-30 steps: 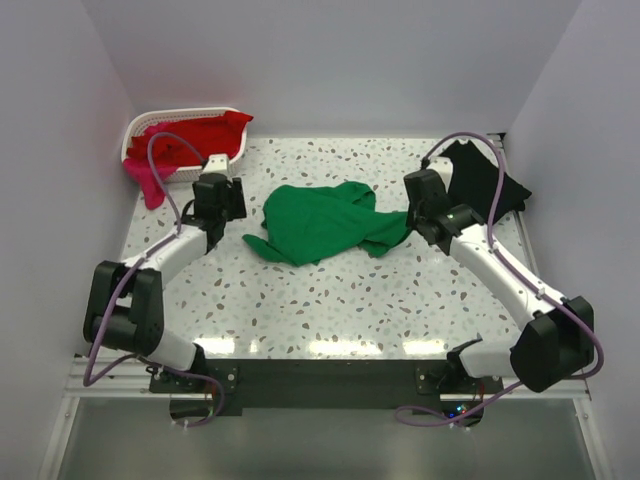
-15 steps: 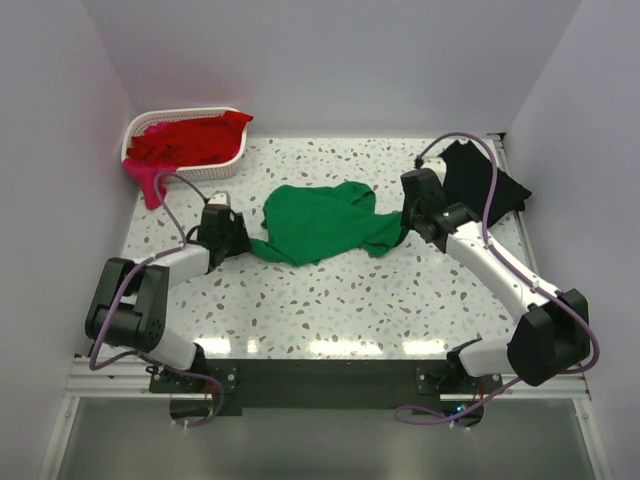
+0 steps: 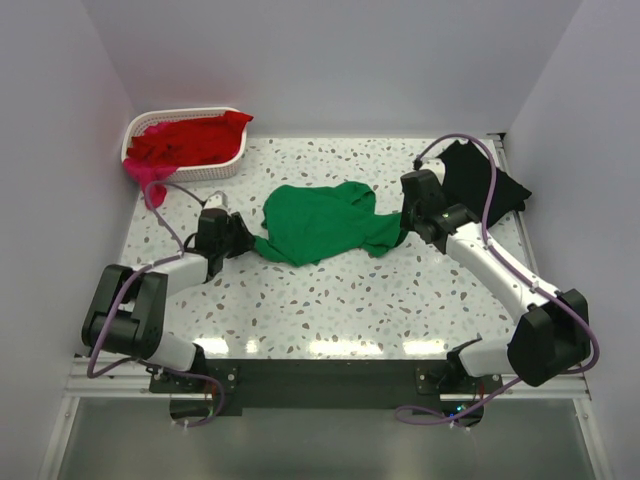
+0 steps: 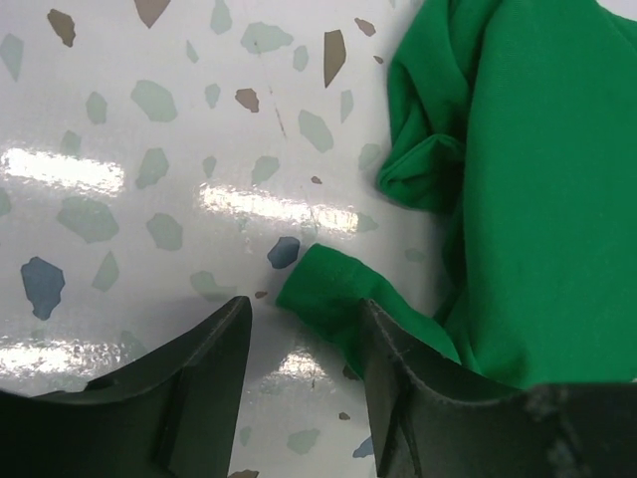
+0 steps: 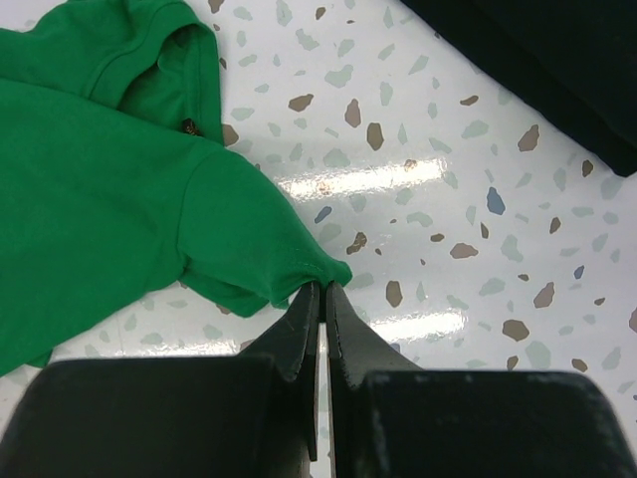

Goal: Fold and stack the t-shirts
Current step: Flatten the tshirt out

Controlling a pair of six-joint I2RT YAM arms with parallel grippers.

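- The bright green soft cloth t-shirt [image 3: 320,222] lies crumpled in the middle of the white speckled counter [image 3: 350,290], between the two arms.
- The left end effector [image 3: 240,238] sits low over the counter. Its two fingers are apart and squeeze nothing.
- In the left wrist view, a small folded corner of the green shirt [image 4: 333,289] lies flat on the counter. It is just ahead of the gap between the fingers, close to the right-hand finger [image 4: 418,398]. The rest of the shirt spreads ahead and to the right.
- The right end effector [image 3: 403,215] is clenched tight. Its fingertips [image 5: 304,319] pinch the edge of one sleeve of the green shirt [image 5: 90,169]. The shirt spreads ahead and to the left of them.
- The black soft cloth t-shirt [image 3: 510,190] lies on the counter, ahead and to the right of the right end effector, not touching it.
- The white plastic lattice basket [image 3: 210,170] stands well beyond the left end effector, in the far left corner.
- The bright red cloth t-shirt [image 3: 190,140] fills the basket.
- The pink cloth t-shirt [image 3: 150,185] hangs over the basket's rim onto the counter.
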